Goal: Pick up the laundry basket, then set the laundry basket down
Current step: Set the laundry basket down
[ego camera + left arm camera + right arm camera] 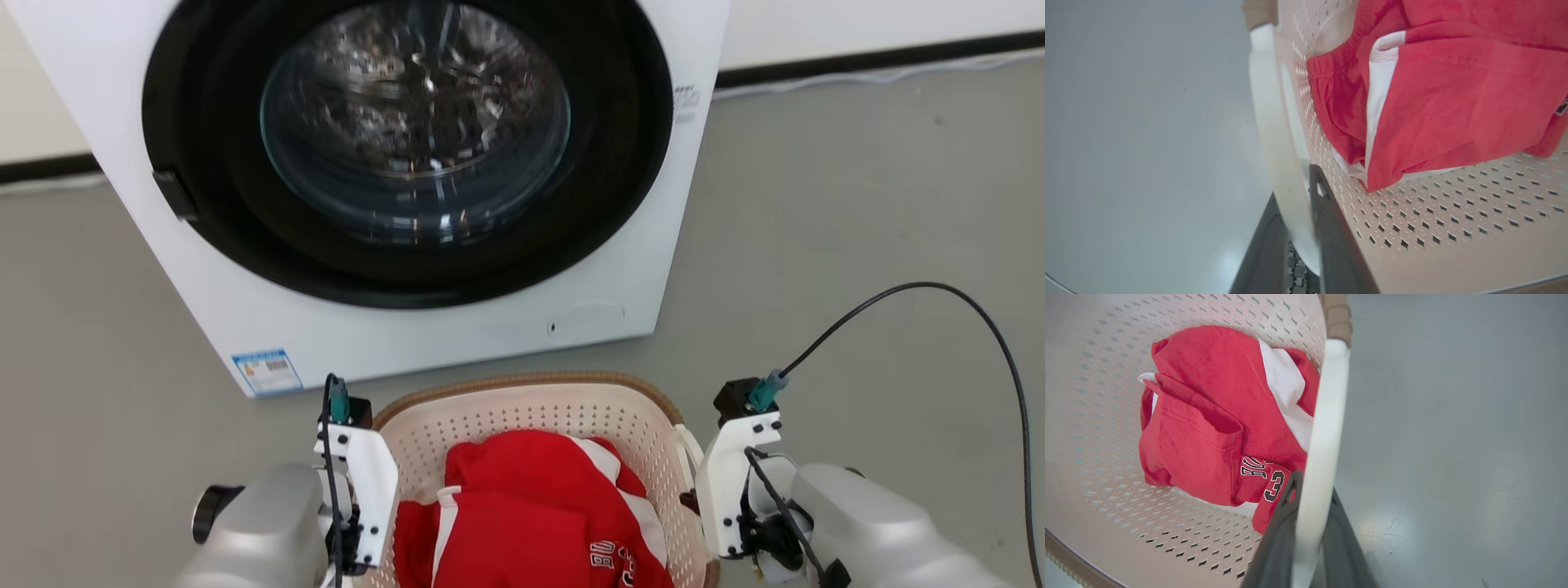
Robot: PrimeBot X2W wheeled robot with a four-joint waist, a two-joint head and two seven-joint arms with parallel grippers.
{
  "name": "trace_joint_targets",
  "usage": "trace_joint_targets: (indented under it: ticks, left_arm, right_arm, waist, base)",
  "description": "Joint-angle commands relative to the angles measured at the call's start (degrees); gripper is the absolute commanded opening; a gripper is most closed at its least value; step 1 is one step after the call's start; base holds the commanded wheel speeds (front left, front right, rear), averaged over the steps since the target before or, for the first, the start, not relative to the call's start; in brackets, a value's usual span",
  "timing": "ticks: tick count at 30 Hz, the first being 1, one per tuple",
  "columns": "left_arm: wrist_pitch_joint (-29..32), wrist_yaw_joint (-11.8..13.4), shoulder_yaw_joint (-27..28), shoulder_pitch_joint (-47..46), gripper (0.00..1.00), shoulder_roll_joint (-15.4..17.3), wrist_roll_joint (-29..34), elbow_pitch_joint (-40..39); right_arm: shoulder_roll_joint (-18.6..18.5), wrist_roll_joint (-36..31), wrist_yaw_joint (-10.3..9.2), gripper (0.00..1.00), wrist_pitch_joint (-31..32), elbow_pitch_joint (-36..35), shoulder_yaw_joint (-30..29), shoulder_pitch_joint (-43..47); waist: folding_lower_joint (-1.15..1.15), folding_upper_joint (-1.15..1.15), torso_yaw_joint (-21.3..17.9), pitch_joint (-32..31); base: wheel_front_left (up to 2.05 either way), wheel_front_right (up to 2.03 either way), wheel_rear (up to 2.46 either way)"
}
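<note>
Before the white front-loading washing machine [245, 327], between both arms, the cream perforated plastic laundry basket [522, 416] with brown woven-look rim holds a red-and-white jersey [531, 506]. Left tool [1295, 183] is clamped on the basket's white left handle [1267, 102]; right tool [1312, 486] is clamped on the white right handle [1327, 396] (fingers straddle each handle). Contact with the grey floor [816, 245] cannot be told.

laundry basket [490, 416] was cream, perforated, brown woven rim | garment [531, 506] was red, white-striped | washing machine [408, 335] was white, black door ring | floor [857, 245] was grey
</note>
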Motion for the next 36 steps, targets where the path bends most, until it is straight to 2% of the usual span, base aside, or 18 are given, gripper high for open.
trace_joint_targets:
  ticks: [1,15,24,36]
  left_arm:
    - [-0.42,0.49,0.44,-3.76,0.00,1.06,1.14,-0.55]
    - [-4.12,3.14,0.19,-10.84,0.00,0.42,1.91,-0.93]
    - [-8.04,5.45,-0.45,-14.60,0.00,0.73,3.02,-0.86]
    - [-9.72,6.69,-1.02,-20.56,0.00,0.61,3.76,-0.79]
  right_arm:
    - [0.17,-0.19,0.43,0.00,-1.47,-1.53,0.01,-2.67]
    - [-1.97,-1.14,0.43,0.00,-8.81,-2.75,1.02,-7.56]
    - [-3.54,-3.83,0.43,0.00,-15.88,-3.95,2.18,-11.97]
    - [-4.45,-6.20,0.43,0.00,-21.61,-4.83,2.98,-15.49]
  waist:
    - [0.00,0.00,0.33,2.02]
    - [0.00,0.00,2.47,15.99]
    - [0.00,0.00,3.47,26.10]
    - [0.00,0.00,4.97,34.63]
  base:
    - [0.00,0.00,0.00]
    - [0.00,0.00,0.00]
    - [0.00,0.00,0.00]
    - [0.00,0.00,0.00]
